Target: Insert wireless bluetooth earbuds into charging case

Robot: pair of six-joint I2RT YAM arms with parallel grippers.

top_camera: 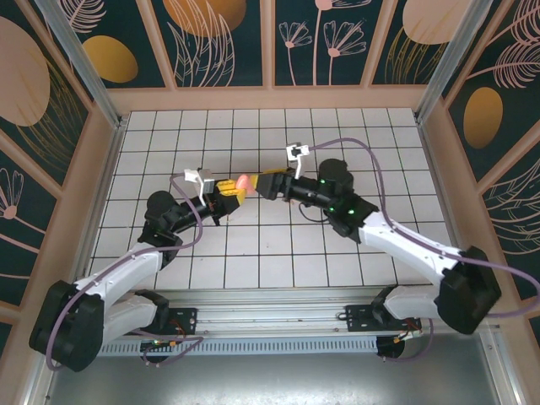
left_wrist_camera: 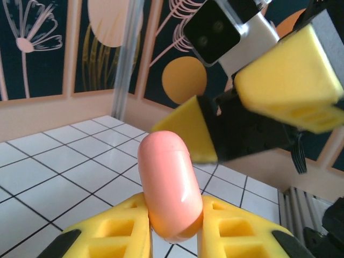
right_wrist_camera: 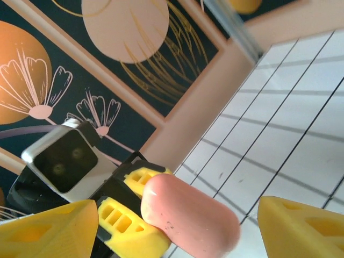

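Near the middle of the desk [top_camera: 278, 261], a little toward 12 o'clock, the two arms meet tip to tip. The left arm [top_camera: 126, 274] rises from its base at 7 o'clock, bends at an elbow toward 9 o'clock and stretches its forearm toward 2 o'clock. The right arm [top_camera: 405, 245] comes from 5 o'clock, folds at an elbow at about 3 o'clock and points its wrist toward 9 o'clock, so the wrists face each other along a nearly level line. The left end effector [top_camera: 232, 192] is clamped on the case [top_camera: 243, 182]. In the left wrist view its yellow fingers [left_wrist_camera: 115, 231] press the lower flanks of the pink shell, which stands up between them with its rounded top free and its lid closed. The right end effector [top_camera: 257, 181] is spread wide. In its own wrist view one finger sits at 7 o'clock and the other at 5 o'clock, with the case lying between them and touching neither. The case's free end points toward the right wrist. The case hangs clear of the desk.
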